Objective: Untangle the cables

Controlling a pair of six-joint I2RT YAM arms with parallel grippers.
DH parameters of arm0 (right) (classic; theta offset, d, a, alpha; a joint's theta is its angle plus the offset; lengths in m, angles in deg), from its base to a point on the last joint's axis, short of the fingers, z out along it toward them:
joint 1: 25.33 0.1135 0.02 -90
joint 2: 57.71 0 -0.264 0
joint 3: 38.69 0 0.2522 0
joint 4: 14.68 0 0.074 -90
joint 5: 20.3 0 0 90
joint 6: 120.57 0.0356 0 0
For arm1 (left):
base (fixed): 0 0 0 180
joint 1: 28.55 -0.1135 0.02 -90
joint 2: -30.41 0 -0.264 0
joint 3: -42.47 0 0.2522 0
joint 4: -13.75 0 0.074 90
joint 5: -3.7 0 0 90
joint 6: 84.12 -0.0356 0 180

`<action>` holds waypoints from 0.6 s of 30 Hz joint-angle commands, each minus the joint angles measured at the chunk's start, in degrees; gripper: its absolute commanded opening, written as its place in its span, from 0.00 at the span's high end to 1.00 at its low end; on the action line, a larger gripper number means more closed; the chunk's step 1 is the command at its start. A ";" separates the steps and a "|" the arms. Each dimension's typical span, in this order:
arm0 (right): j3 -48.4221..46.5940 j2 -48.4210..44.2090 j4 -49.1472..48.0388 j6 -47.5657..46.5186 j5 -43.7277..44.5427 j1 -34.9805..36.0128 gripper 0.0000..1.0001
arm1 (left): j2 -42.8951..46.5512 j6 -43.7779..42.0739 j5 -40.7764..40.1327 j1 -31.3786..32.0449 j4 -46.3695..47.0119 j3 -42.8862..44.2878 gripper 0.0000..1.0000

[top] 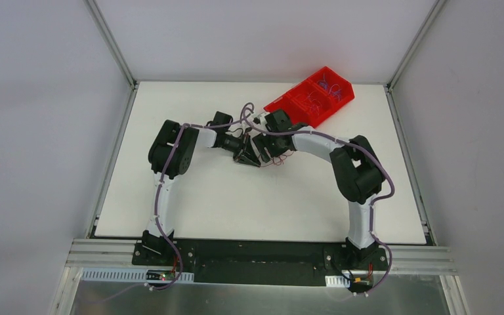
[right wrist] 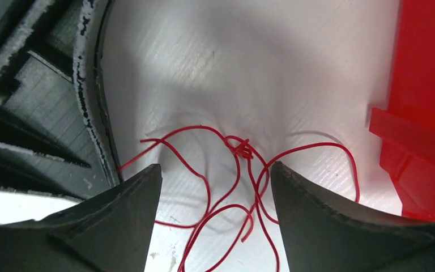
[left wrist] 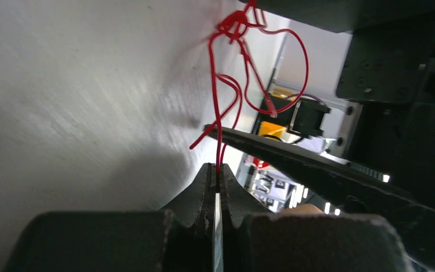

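Observation:
A tangle of thin red cables (right wrist: pixel 242 148) lies on the white table, knotted in the middle with loops spreading both ways. My right gripper (right wrist: pixel 215 167) is open just above it, one finger on each side of the loops below the knot. My left gripper (left wrist: pixel 217 173) is shut on two red strands of the cables (left wrist: pixel 215 102), which rise from its tips to the knot. In the top view both grippers meet at mid table, left gripper (top: pixel 246 157) beside right gripper (top: pixel 267 153), with the cables (top: pixel 282 160) barely visible under them.
A red divided bin (top: pixel 312 95) with more thin wires inside sits at the back right, close to the right gripper; its wall (right wrist: pixel 425 85) fills the right side of the right wrist view. The left gripper's black body (right wrist: pixel 34 113) is close on the other side.

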 commanded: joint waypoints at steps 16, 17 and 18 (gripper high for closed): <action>3.99 2.68 2.43 10.00 0.25 1.05 1.00 | -0.67 18.15 0.70 -1.28 20.25 -8.52 1.00; 3.94 2.22 2.65 9.89 0.35 1.00 1.00 | -0.22 17.88 0.37 -1.41 19.96 -8.74 0.99; 4.06 1.44 2.69 9.69 0.12 0.99 1.00 | 0.36 17.39 0.06 -1.58 19.39 -8.93 0.96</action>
